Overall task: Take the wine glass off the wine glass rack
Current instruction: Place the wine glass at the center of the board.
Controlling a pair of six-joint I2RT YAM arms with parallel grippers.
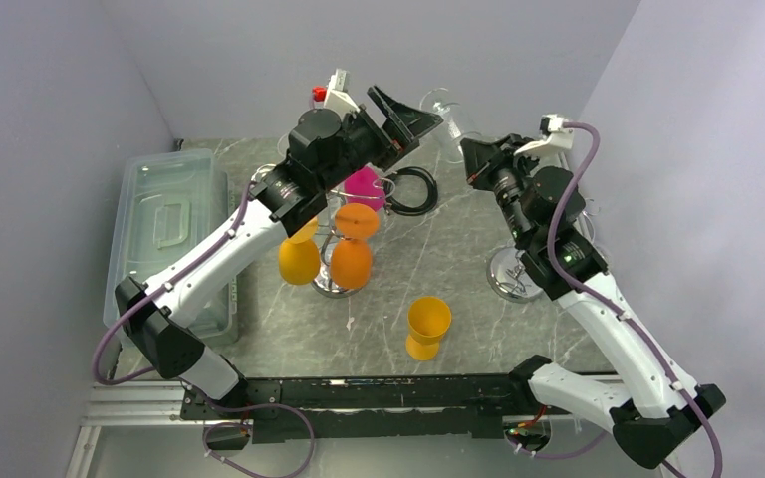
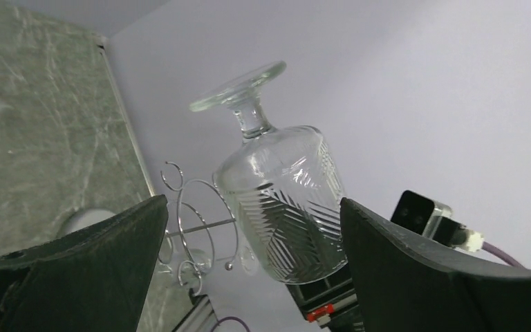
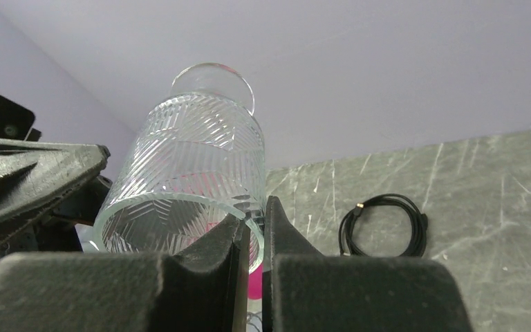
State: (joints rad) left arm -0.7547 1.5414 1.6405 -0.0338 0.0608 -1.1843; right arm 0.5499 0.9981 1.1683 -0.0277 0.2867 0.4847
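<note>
Above the bench (image 1: 438,261) rear, well clear of the rack (image 1: 511,275): wine glass (image 3: 193,159), tilted, foot uppermost. Right jaws clenched on its rim, so that arm alone carries it. Left jaws spread wide astride the bowl, touching nothing.

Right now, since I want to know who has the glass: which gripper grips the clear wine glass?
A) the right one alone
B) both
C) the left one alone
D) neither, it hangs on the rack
A: the right gripper is shut on the rim of the wine glass and holds it in the air, while the left gripper stands wide open on either side of it.
</note>
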